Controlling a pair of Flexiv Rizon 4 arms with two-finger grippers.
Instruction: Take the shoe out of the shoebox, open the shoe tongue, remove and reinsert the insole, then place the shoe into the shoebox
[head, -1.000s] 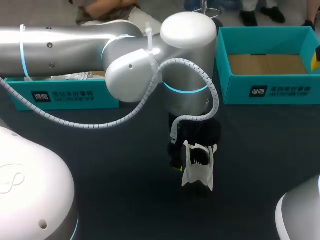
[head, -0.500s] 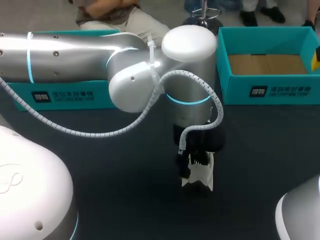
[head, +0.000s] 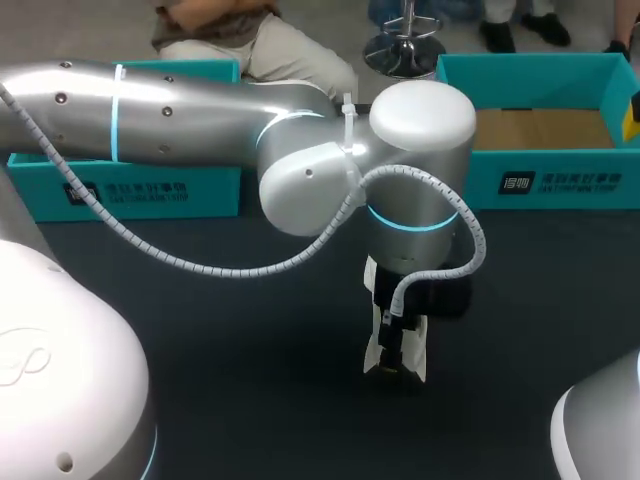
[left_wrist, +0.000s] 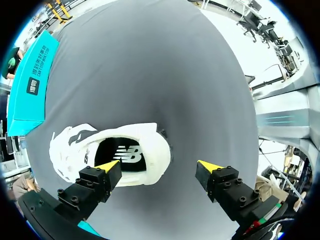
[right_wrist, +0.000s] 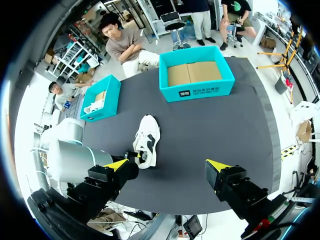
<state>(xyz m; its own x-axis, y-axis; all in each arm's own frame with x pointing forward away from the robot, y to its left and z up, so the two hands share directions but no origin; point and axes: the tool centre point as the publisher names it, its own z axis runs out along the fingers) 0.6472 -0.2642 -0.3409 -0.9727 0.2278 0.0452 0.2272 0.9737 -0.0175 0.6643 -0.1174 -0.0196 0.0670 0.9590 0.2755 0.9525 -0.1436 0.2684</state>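
One white shoe (right_wrist: 148, 132), two teal shoeboxes (right_wrist: 197, 90) (right_wrist: 108, 100), two spread claws (left_wrist: 159, 165) (right_wrist: 167, 163)

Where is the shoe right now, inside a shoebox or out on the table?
Out. The white shoe lies on the dark table, apart from the open teal shoebox beyond it.
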